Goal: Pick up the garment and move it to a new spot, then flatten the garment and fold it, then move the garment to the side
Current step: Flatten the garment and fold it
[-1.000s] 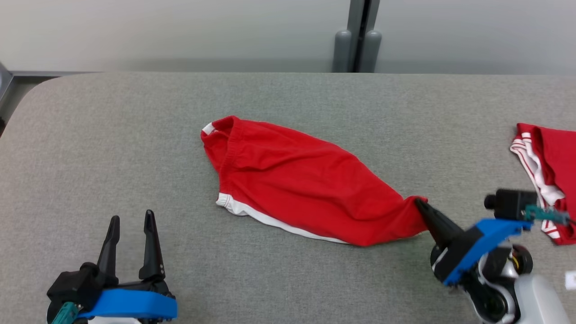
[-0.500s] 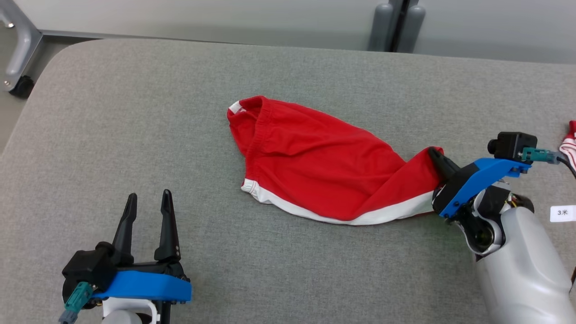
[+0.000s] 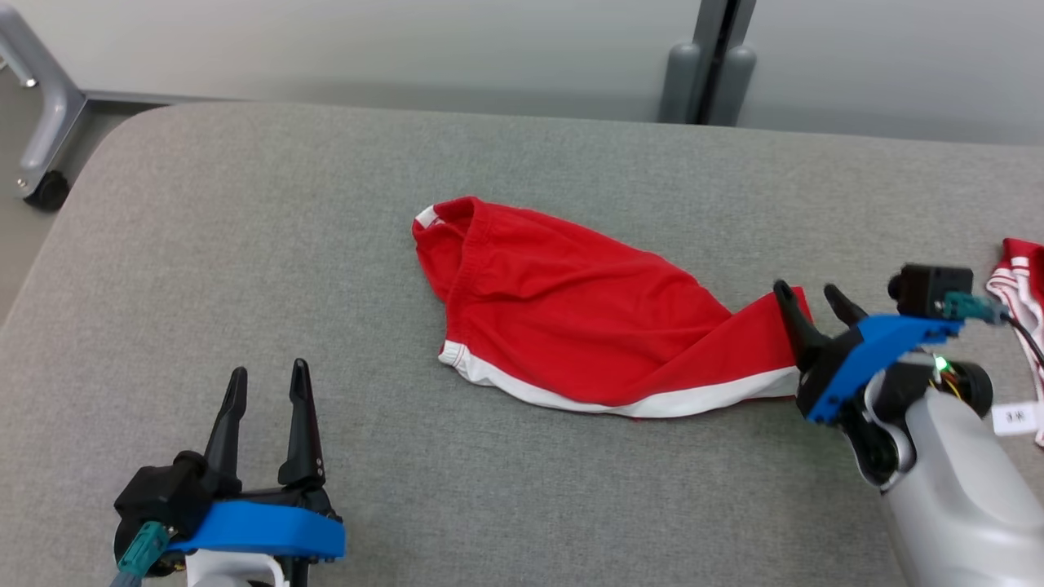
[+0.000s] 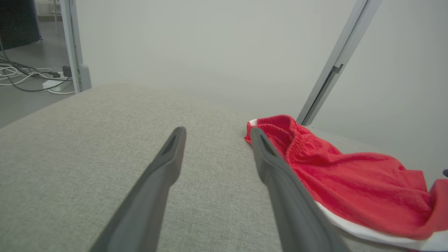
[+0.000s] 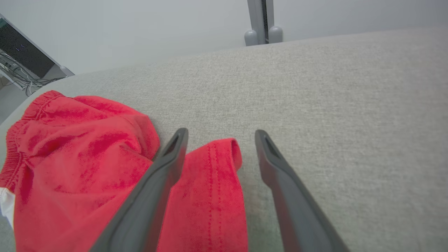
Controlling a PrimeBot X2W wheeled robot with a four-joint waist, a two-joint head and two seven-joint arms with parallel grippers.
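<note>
The garment (image 3: 587, 326) is a pair of red shorts with white trim, lying crumpled and partly folded over in the middle of the grey padded table (image 3: 245, 244). My right gripper (image 3: 809, 300) stands open at the garment's right end, its fingers apart with a red corner lying slack between them. In the right wrist view that corner of the garment (image 5: 213, 182) rests on the table between the open fingers (image 5: 164, 168). My left gripper (image 3: 265, 383) is open at the lower left, well short of the cloth. The left wrist view shows the garment's waistband (image 4: 290, 136) just right of its fingers.
Another red garment with white stripes (image 3: 1019, 273) lies at the table's right edge. A grey post (image 3: 705, 81) stands behind the table against the pale wall. A frame leg with a caster (image 3: 45, 139) is off the table's back left corner.
My right gripper has opened and let go of the garment's right end, which now lies folded over on the table. The camera has also shifted.
</note>
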